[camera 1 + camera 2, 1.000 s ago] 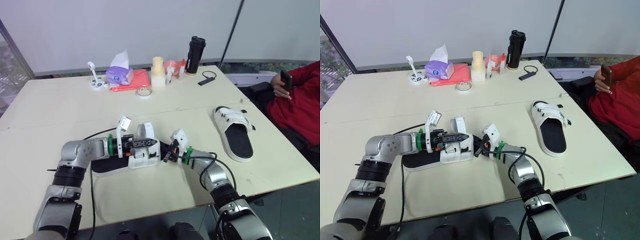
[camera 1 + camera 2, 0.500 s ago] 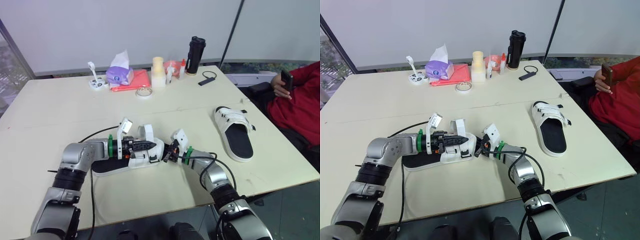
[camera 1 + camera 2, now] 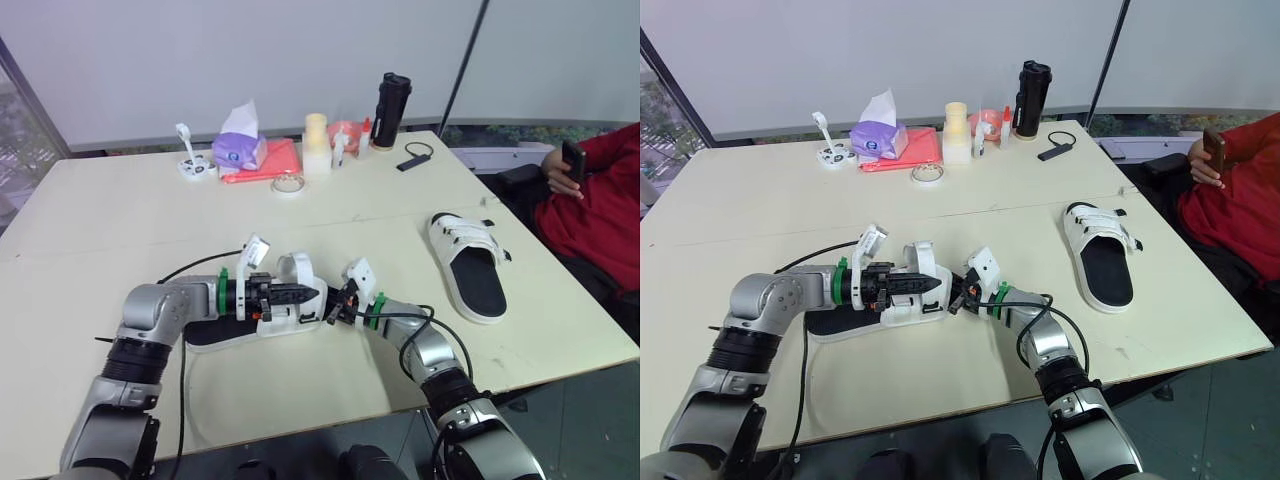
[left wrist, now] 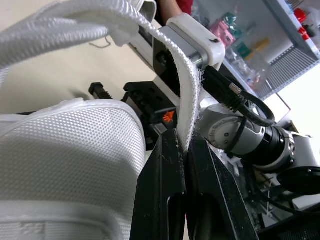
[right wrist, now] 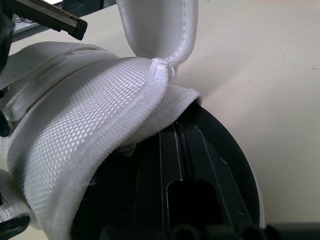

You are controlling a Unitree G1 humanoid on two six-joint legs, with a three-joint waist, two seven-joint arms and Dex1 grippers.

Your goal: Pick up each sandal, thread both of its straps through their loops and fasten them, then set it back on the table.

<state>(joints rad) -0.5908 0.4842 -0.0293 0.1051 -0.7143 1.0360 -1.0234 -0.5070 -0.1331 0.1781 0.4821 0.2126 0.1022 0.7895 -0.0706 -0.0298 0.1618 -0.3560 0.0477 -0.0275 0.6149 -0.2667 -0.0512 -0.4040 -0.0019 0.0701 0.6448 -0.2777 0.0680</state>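
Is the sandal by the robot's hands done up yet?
Not yet. Its white strap arches up loose above the sandal, pinched by the left gripper, not pressed flat.

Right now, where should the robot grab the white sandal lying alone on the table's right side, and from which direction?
Probably its heel end, from above. The sandal lies flat, sole down, heel toward the robot, with both straps arching over the toe half. The bare footbed there leaves the thin sole edges free to pinch across.
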